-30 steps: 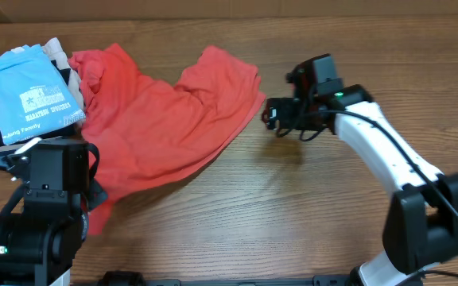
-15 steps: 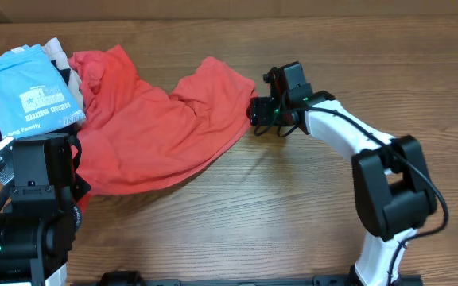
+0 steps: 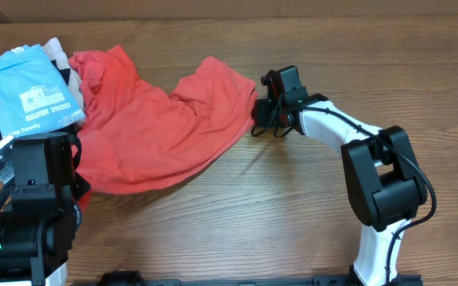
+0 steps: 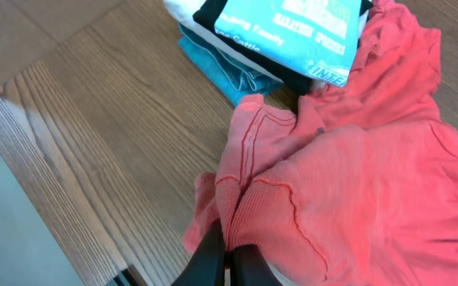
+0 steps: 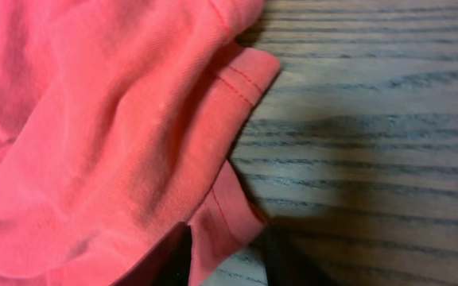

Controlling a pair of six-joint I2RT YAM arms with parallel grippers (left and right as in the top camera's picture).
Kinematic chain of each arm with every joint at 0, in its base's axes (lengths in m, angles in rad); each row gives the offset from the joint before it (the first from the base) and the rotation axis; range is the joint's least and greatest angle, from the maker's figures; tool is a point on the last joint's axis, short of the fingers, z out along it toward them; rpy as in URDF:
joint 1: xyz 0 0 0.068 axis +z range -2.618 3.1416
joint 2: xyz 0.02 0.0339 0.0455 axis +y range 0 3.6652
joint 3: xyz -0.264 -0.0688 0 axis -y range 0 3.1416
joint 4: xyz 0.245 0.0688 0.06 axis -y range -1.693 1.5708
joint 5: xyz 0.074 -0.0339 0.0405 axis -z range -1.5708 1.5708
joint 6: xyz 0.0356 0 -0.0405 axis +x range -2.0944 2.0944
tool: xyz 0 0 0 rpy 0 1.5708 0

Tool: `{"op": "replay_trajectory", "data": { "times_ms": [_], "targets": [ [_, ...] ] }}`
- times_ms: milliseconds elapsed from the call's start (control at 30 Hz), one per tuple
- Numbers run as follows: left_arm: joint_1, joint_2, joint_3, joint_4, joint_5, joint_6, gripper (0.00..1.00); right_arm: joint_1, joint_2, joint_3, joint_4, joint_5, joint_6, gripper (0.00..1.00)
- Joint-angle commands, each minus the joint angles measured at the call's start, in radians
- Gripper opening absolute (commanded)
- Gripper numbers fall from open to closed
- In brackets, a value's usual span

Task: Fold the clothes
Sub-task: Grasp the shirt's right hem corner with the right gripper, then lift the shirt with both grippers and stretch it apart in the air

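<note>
The clothes [image 3: 157, 127] are one coral-red T-shirt, lying crumpled across the left half of the wooden table. In the left wrist view my left gripper [image 4: 229, 260] is shut on a bunched fold of the shirt [image 4: 356, 175] at its lower left edge. The overhead view shows that gripper tucked under the left arm [image 3: 34, 171]. My right gripper [image 3: 257, 111] is at the shirt's right edge. In the right wrist view its jaws [image 5: 227, 237] stand narrowly apart around a hemmed corner of the shirt [image 5: 94, 119], with a strip of table showing beside the right finger.
A stack of folded garments topped by a light blue printed T-shirt [image 3: 22, 91] [image 4: 293, 24] sits at the back left, touching the red shirt. The table's edge [image 4: 22, 199] runs close to the left gripper. Bare wood [image 3: 308, 206] lies right of the shirt.
My right gripper has moved left onto the shirt's right edge and its jaws have narrowed around the hem. The left arm has shifted slightly left, pulling the shirt's lower corner with it.
</note>
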Motion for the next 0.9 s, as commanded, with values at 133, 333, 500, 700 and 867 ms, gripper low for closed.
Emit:
{"op": "replay_trajectory", "data": {
  "times_ms": [133,333,500,700,867],
  "targets": [
    [0.008,-0.002,0.005,0.007,-0.037,0.008,0.04,-0.002,0.012,0.016,0.005,0.003,0.002,0.27],
    [0.008,-0.002,0.005,0.006,-0.035,0.008,0.04,-0.002,0.014,0.011,0.003,0.003,0.002,0.27],
    [0.008,-0.002,0.005,0.006,-0.034,0.008,0.04,-0.002,0.029,0.011,0.003,0.003,0.002,0.28],
    [0.008,-0.002,0.005,0.006,-0.028,0.008,0.04,-0.002,0.039,0.012,0.001,0.003,0.002,0.04],
    [0.008,-0.002,0.005,0.016,-0.028,0.008,0.04,-0.05,-0.046,0.056,-0.132,0.088,0.002,0.04]
  ]
}}
